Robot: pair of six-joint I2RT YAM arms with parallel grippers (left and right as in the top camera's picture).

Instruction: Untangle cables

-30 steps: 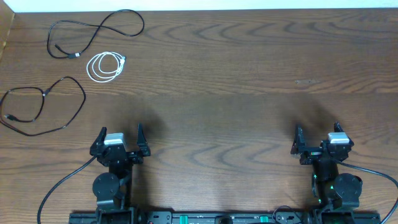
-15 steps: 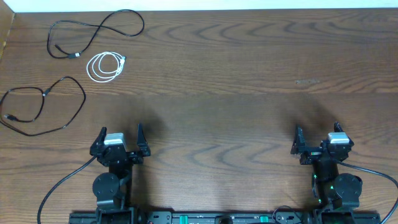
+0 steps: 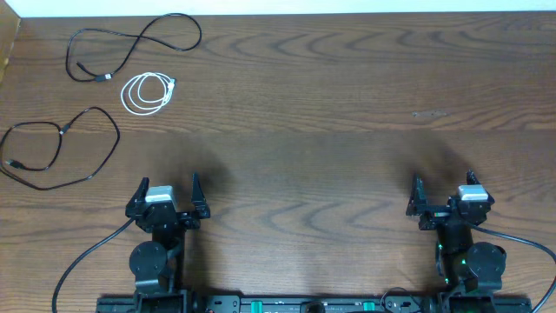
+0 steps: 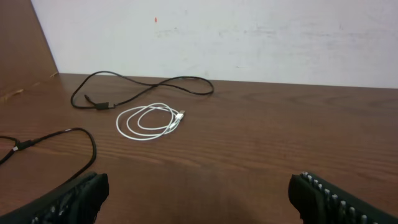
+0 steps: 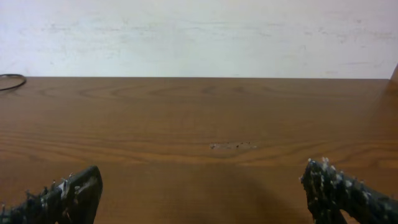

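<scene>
Three cables lie apart at the table's far left. One long black cable [image 3: 139,43] snakes along the back edge and shows in the left wrist view [image 4: 149,89]. The white cable [image 3: 146,93] is a small coil just in front of it, also in the left wrist view [image 4: 148,121]. The second black cable [image 3: 65,152] loops at the left edge, partly seen in the left wrist view [image 4: 62,140]. My left gripper [image 3: 168,189] is open and empty near the front edge. My right gripper [image 3: 443,187] is open and empty at the front right.
Thicker black cords [image 3: 87,256] run from both grippers' wrists outward to the sides. A white wall [image 5: 199,37] stands behind the table. A small pale scuff [image 3: 428,114] marks the wood at the right. A wooden side panel [image 4: 25,43] rises at the far left.
</scene>
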